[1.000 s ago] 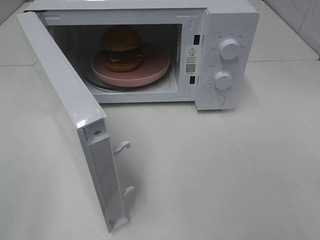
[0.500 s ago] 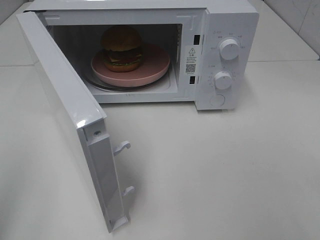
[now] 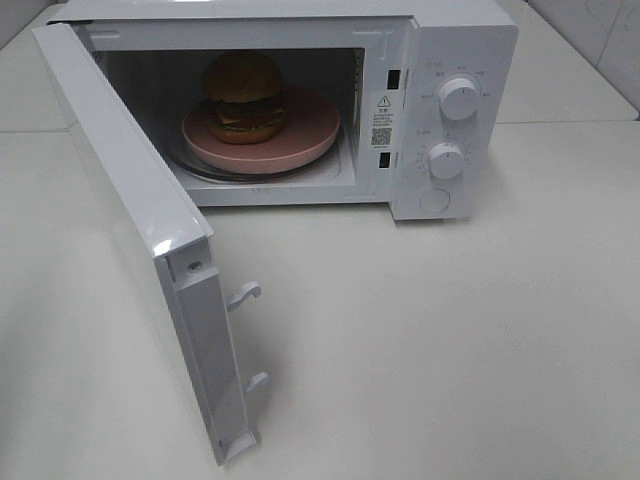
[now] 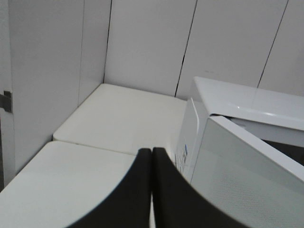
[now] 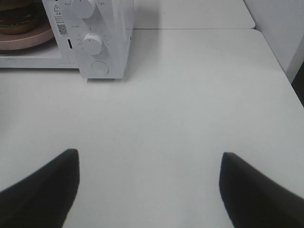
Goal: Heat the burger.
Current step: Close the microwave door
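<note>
Table [image 3: 450,330]: white, fills the lower half of the overhead frame, bare in front of the oven.

Microwave [image 3: 465,40]: white, top centre of the overhead frame, cavity exposed.

Door [image 3: 120,200]: swung wide open, runs from upper left down to bottom centre, latch hooks [image 3: 245,293] pointing right. In my left wrist view its outer face sits lower right.

Pink plate [image 3: 312,130]: on the turntable inside the cavity, upper centre.

Burger [image 3: 243,95]: on the plate, left of the plate's middle, upright, bun on top. So it is loaded.

Knobs: upper knob [image 3: 459,98] and lower knob [image 3: 446,160] on the panel, upper right, with the round button [image 3: 434,200] under them. Neither of my grippers is near them.

My left gripper [image 4: 152,152]: bottom centre of its view, jaws pressed flat together on nothing, just beside the door's outer face.

My right gripper [image 5: 148,154]: jaws spread wide at the bottom corners of its view, empty, over bare table, well apart from the panel.

Change: across the overhead pictures of the last second nothing moved; door, plate and burger sit the same. My read: loading is done, and closing the door comes next. Clenched left jaws suit a push on the door. Then the knobs, likely the right arm's job.
</note>
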`<state>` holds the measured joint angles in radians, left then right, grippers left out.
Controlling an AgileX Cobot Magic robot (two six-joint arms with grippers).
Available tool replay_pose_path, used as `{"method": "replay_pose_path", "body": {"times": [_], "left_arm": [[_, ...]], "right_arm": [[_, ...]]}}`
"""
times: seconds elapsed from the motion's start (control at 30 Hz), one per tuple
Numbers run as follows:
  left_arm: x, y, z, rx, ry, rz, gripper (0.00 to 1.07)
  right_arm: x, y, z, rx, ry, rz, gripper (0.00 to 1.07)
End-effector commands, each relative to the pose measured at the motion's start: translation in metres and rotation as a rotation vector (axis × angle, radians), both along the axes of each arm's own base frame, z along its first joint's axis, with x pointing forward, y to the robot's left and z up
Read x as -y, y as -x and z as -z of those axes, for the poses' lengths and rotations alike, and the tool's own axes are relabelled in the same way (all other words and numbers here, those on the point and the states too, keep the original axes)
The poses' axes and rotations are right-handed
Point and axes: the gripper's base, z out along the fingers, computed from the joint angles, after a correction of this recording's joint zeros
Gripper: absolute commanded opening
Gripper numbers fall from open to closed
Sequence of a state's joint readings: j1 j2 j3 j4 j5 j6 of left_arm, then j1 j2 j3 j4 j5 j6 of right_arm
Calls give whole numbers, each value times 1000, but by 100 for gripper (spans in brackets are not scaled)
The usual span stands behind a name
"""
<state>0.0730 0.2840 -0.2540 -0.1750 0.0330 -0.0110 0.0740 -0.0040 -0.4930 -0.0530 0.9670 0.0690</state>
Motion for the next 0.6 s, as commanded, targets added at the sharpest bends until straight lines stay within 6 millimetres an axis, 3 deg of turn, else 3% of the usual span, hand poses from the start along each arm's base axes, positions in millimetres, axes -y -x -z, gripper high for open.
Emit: {"method": "replay_pose_path", "body": {"times": [0.03,0.07,0.27,0.6], "left_arm": [[-3,-2,10,87,-10,-31,0],[-4,-5,19,81,-6,-39,0],[-5,-14,22,73,-23,-49,0],[-6,-50,37,-29,-88,-26,0]], "right_arm": [[0,4,0,36,-4,3,72],[0,4,0,36,-5,3,72],[0,4,0,36,-5,3,72],[0,4,0,36,-5,3,72]]}}
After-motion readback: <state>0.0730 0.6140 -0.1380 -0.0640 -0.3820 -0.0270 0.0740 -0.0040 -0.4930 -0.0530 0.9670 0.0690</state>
